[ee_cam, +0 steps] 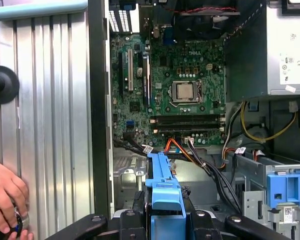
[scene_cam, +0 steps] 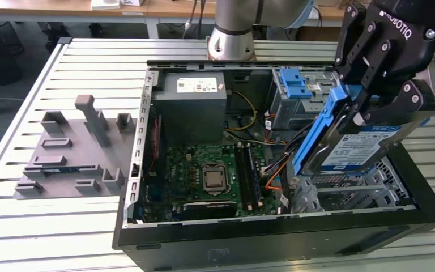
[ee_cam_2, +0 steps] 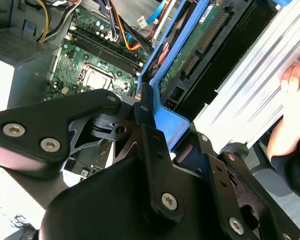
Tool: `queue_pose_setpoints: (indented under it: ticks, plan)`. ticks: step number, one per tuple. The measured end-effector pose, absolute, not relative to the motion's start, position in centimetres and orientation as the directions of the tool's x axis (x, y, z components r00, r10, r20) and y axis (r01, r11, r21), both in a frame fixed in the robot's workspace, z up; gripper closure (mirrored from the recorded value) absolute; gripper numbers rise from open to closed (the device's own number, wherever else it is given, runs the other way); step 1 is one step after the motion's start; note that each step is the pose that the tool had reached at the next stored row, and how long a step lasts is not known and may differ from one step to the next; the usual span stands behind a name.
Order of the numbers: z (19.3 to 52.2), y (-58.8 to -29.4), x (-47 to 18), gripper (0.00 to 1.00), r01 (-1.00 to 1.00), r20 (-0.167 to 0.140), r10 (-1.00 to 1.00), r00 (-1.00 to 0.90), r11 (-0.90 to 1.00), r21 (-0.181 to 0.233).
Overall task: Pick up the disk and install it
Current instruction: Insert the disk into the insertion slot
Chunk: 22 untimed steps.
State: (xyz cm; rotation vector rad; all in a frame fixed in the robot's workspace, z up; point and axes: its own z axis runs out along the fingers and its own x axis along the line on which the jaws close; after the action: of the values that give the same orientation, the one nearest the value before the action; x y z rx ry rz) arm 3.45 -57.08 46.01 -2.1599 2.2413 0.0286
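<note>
In the exterior view, the disk (scene_cam: pixel 353 148) is seen clamped in the gripper (scene_cam: pixel 369 110) by its blue carrier (scene_cam: pixel 316 136). It is held tilted, label toward the camera, above the open computer case (scene_cam: pixel 278 243) on the exterior view's right. The case is set on a slatted metal table (scene_cam: pixel 21 226). Inside it the motherboard (scene_cam: pixel 211 173) and grey power supply (scene_cam: pixel 191 105) are exposed, and a blue-latched drive cage (scene_cam: pixel 297 85) is seen just behind the disk. A grey fixture block (scene_cam: pixel 74 153) is placed on the table at the exterior view's left, right beside the case.

In the second wrist view, the carrier's blue end is pinched between the black fingers (ee_cam_2: pixel 144 100) — the disk's green circuit board is turned to the camera. A person's hand (ee_cam_2: pixel 292 115) is seen by the table's edge.

In the first wrist view, the carrier is seen jutting over the case's interior — the disk is not yet seated in a bay.
</note>
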Motion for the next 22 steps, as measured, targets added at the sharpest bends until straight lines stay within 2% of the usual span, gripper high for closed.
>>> queue_pose_setpoints:
  ticks: [22]
  plan:
    - [45.3,-57.3,5.3,0.64,-1.000,-0.034,-0.999,-0.015,0.015,-0.019]
